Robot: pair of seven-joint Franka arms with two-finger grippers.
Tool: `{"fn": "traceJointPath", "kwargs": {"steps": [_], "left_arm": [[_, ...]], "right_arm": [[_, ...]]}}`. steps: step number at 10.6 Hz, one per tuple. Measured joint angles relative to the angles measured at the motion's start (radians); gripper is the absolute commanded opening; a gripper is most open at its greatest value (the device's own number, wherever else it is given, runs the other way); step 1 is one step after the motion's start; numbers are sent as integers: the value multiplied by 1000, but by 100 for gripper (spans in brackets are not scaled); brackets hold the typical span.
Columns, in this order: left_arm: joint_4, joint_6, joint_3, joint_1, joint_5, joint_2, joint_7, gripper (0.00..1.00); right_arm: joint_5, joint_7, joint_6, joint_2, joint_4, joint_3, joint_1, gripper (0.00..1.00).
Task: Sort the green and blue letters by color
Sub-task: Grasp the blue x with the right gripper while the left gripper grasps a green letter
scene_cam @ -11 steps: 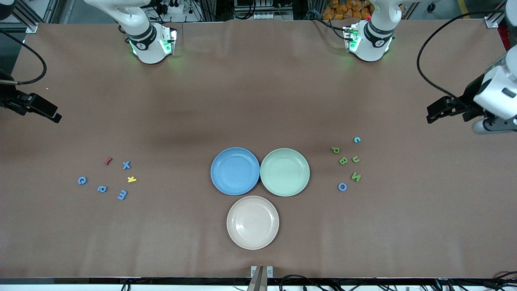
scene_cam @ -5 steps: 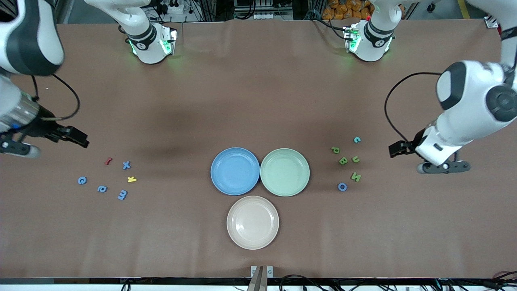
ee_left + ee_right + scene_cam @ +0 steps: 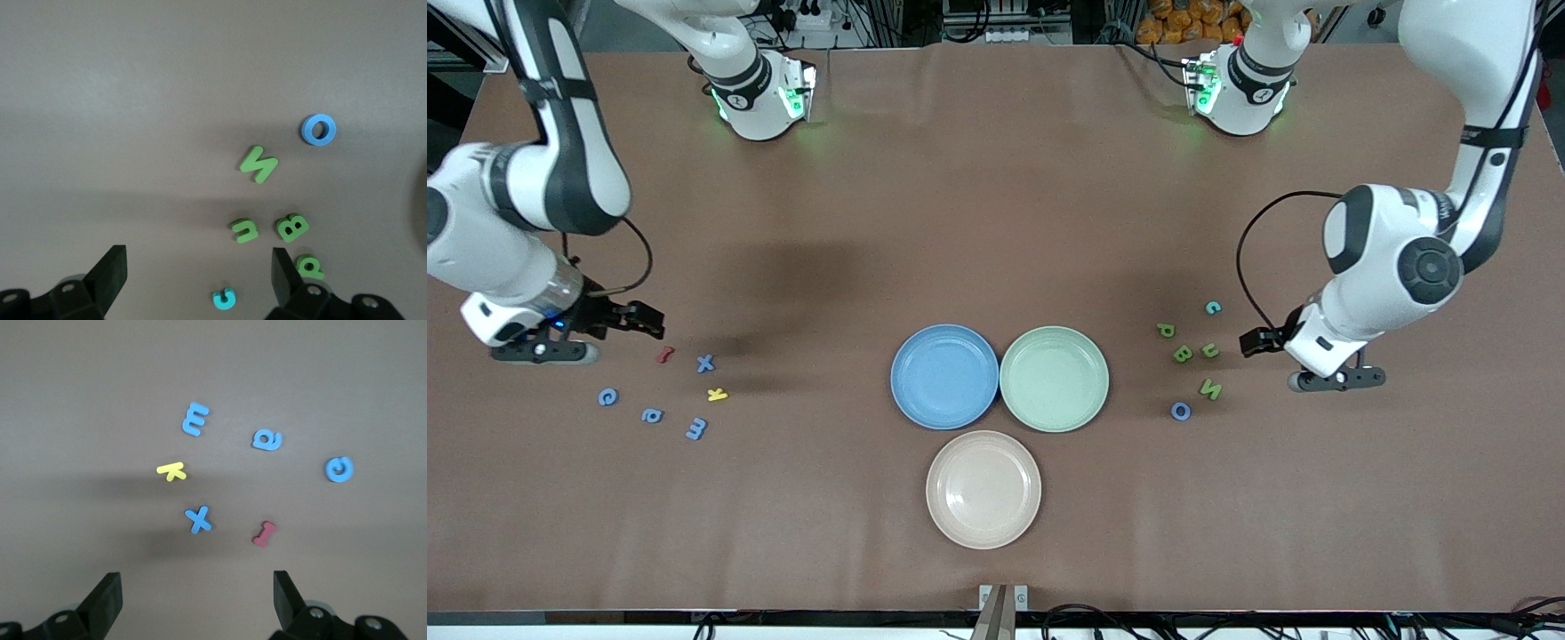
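Left gripper hangs over the table at the left arm's end, fingers spread wide, nothing held; beside it a loose cluster: green P, green B, green u, green N, blue O, teal c

Right gripper over the right arm's end, jaws wide apart, empty; near it blue X, blue E, blue a, blue G, plus yellow K and red piece

Blue plate, green plate, beige plate mid-table, no letters in them
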Motion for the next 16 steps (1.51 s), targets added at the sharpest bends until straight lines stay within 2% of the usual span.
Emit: {"fn": "traceJointPath", "kwargs": {"steps": [4, 10, 11, 13, 14, 16], "left_arm": [[-61, 112, -1, -41, 0, 52, -97, 77], [-68, 249, 1, -66, 0, 172, -136, 72], [-71, 252, 2, -66, 0, 179, -136, 71], [-82, 252, 2, -65, 0, 180, -136, 71], [-86, 253, 2, -65, 0, 180, -136, 68], [-97, 253, 3, -65, 0, 180, -136, 53]], "right_arm": [[0, -113, 258, 126, -100, 2, -3, 100], [0, -149, 431, 249, -125, 10, -4, 100], [0, -151, 450, 260, -133, 11, -3, 97], [0, -151, 464, 268, -144, 14, 3, 77], [0, -151, 468, 269, -150, 14, 3, 70], [0, -151, 481, 274, -159, 14, 3, 65]]}}
